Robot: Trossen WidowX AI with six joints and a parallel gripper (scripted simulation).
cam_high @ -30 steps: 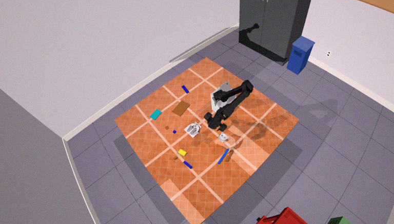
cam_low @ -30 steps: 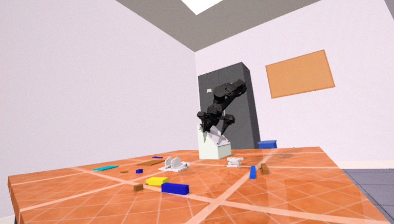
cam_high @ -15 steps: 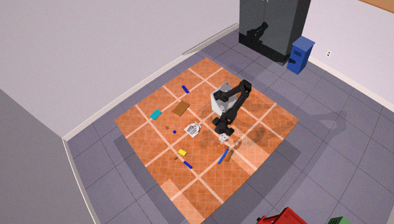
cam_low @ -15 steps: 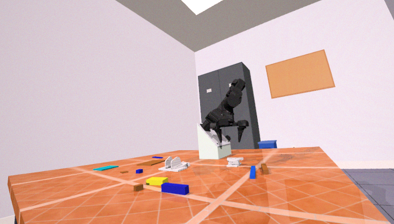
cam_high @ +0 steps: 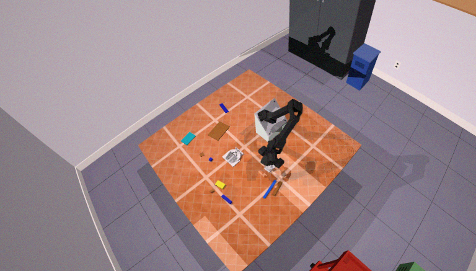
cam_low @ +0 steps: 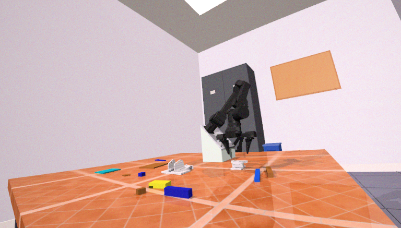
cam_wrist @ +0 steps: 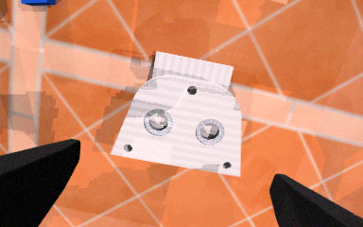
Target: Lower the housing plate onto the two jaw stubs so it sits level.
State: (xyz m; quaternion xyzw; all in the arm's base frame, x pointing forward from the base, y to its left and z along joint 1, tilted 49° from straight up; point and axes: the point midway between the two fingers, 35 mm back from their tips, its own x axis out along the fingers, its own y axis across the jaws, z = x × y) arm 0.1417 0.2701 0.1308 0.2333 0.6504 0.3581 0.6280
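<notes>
Gripper [cam_high: 273, 167] [cam_low: 237, 153] [cam_wrist: 178, 166]: fingers wide apart, holding nothing, above the plate.
Plate [cam_high: 269, 168] [cam_low: 238, 164] [cam_wrist: 183, 125]: on the table [cam_high: 242, 224] [cam_low: 219, 219] [cam_wrist: 312, 28], off the jaws; partly covered by the gripper from the top.
Jaws [cam_high: 233, 155] [cam_low: 175, 166]: nearer the table's middle; pins hard to make out.
Blue bar [cam_high: 269, 189] [cam_low: 257, 175] [cam_wrist: 38, 1]: cut off in the wrist view.

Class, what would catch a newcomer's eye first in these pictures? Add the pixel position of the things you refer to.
Probably the black robot arm [cam_high: 289, 128] [cam_low: 243, 95], rising from its pale base [cam_high: 261, 129] [cam_low: 211, 151] on the orange tiled table [cam_high: 242, 232] [cam_low: 266, 195]. Next, perhaps, the white plate [cam_wrist: 184, 151] with two ringed holes, centred in the wrist view below the open gripper [cam_low: 237, 153] [cam_wrist: 178, 166]. The yellow block [cam_high: 220, 184] [cam_low: 160, 183] also stands out, near a dark blue one [cam_high: 226, 199] [cam_low: 177, 192].
</notes>
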